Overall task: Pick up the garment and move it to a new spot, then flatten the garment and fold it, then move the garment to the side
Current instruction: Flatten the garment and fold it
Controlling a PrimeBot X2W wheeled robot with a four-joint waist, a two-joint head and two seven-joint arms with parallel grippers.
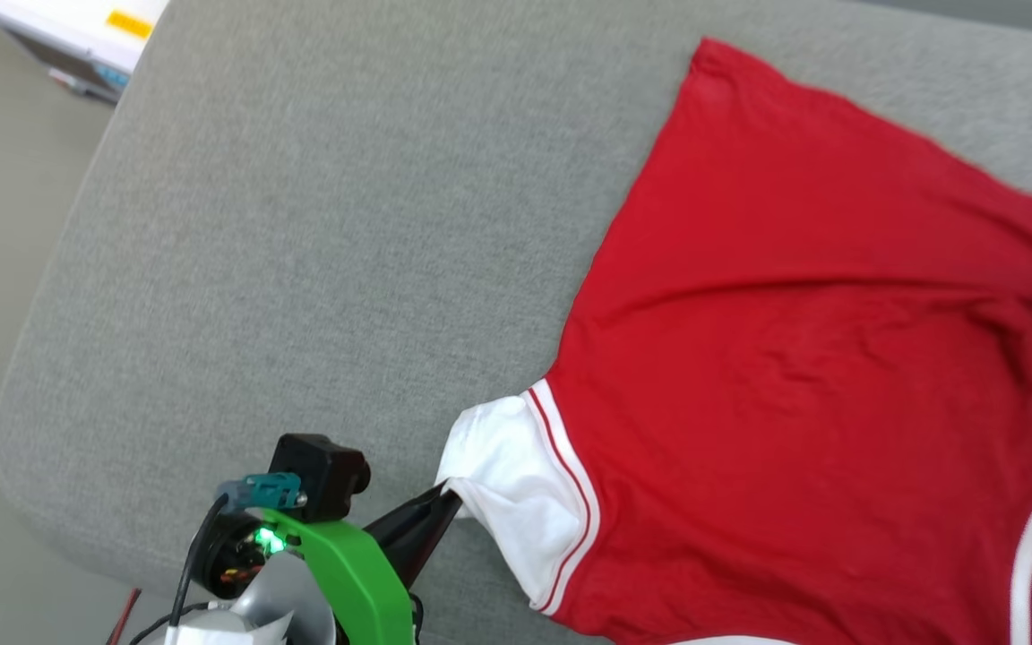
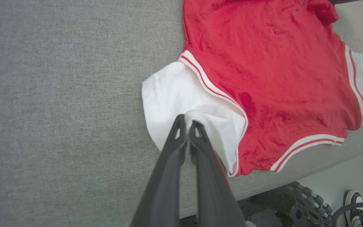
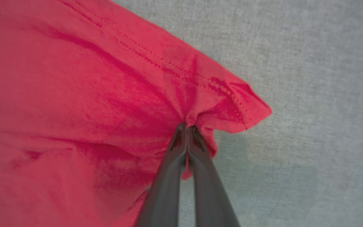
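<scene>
1. The garment (image 1: 794,358), a red shirt with white short sleeves and red-and-white striped trim, lies spread on the grey padded surface (image 1: 301,224), plain red side up. In the head view it occupies the right part of that surface and runs past the picture's right edge.
2. One white sleeve (image 1: 516,484) points toward the near left. Its free edge is bunched into a small fold.
3. The left gripper (image 2: 186,121) has its two dark fingers pressed together, pinching that folded sleeve edge.
4. The right gripper (image 3: 187,126) has its fingers likewise closed tight, nipping a corner of the stitched red hem. The cloth gathers into radiating creases at the grip, and the corner casts a shadow on the grey surface beside it.
5. In the left wrist view, the striped trim lies close to the surface's near edge. Below that edge a studded wheel (image 2: 307,205) and a dark shoe (image 2: 354,209) are visible.
6. In the head view, a white box (image 1: 77,36) with a yellow label sits on the floor at the upper left.
</scene>
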